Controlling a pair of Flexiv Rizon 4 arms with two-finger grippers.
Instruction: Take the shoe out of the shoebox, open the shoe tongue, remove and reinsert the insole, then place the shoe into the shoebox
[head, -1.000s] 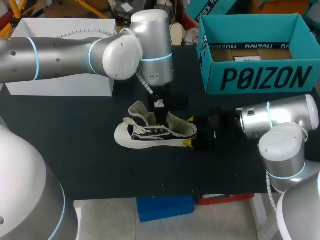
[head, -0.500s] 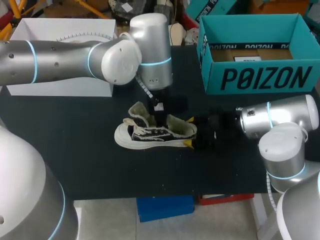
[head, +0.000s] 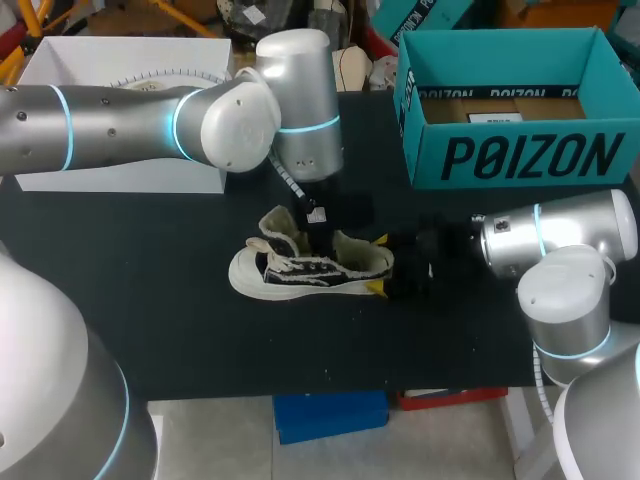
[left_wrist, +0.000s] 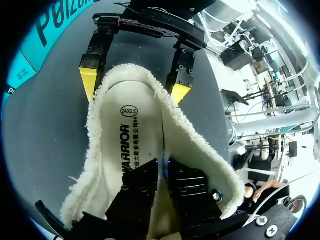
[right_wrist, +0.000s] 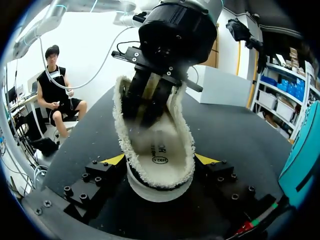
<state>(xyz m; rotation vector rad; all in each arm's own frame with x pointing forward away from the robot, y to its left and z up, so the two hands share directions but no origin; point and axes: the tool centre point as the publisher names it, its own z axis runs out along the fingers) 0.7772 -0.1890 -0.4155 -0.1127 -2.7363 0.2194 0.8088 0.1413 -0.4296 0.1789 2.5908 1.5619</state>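
Note:
The shoe (head: 300, 268), black with a white sole and cream fleece lining, lies on the black table (head: 180, 330) with its heel to the right. My left gripper (head: 318, 232) reaches down into its opening. In the left wrist view the left gripper (left_wrist: 162, 187) rests on the printed insole (left_wrist: 127, 140), fingers a narrow slit apart with nothing seen between them. My right gripper (head: 378, 264) is shut on the heel, its yellow tips (left_wrist: 88, 82) pressed against both sides. From the right wrist view the shoe (right_wrist: 160, 175) stands between the right gripper (right_wrist: 160, 160) fingers. The teal shoebox (head: 515, 150) stands open at the back right.
A white box (head: 120, 170) stands at the back left under my left arm. Bare black table lies in front of the shoe and to its left.
My left arm's wrist has come down slightly over the shoe. The shoe and the right arm have stayed put.

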